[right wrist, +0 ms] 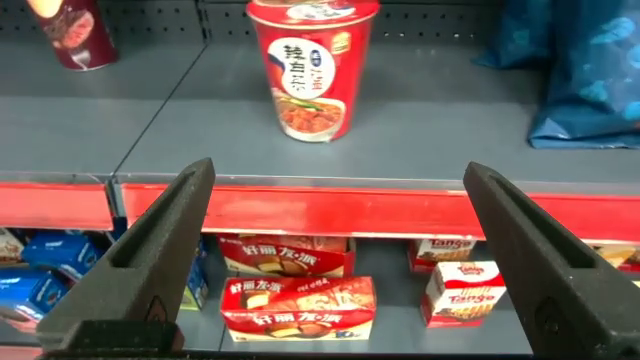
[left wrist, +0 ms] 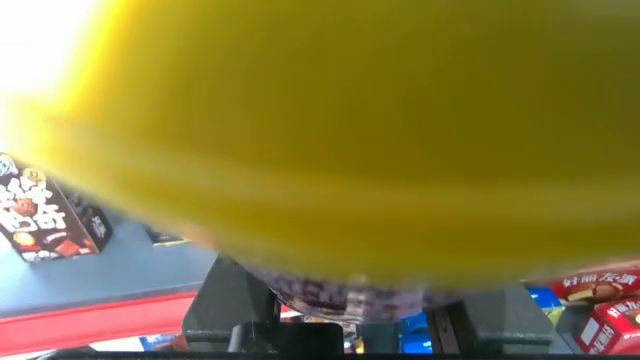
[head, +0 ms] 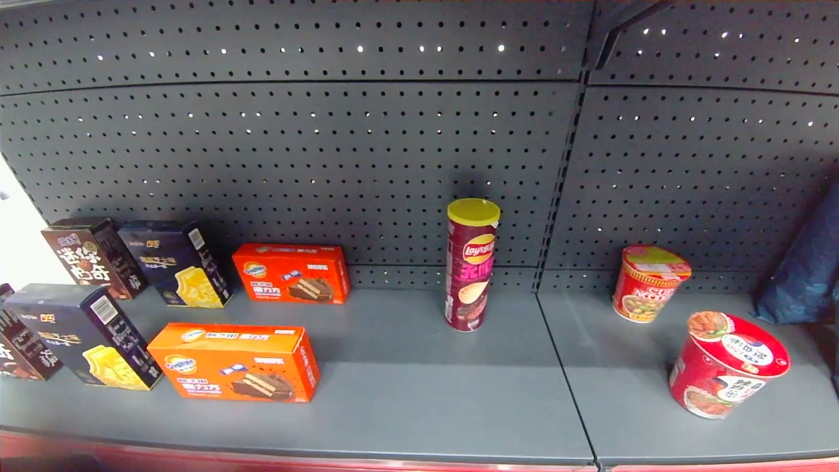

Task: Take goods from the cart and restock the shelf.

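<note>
Gaping right fingers point(right wrist: 150, 260), noodle cup point(right wrist: 312, 65) beyond, left fingers point(left wrist: 225, 310) perhaps holding can point(left wrist: 350, 150)

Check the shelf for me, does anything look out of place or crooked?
A crumpled blue bag slumps at the shelf's right end, behind the red noodle bowl; it looks unlike faced stock. The dark snack boxes on the left sit angled, not square to the edge. Nothing spilled or toppled.
</note>
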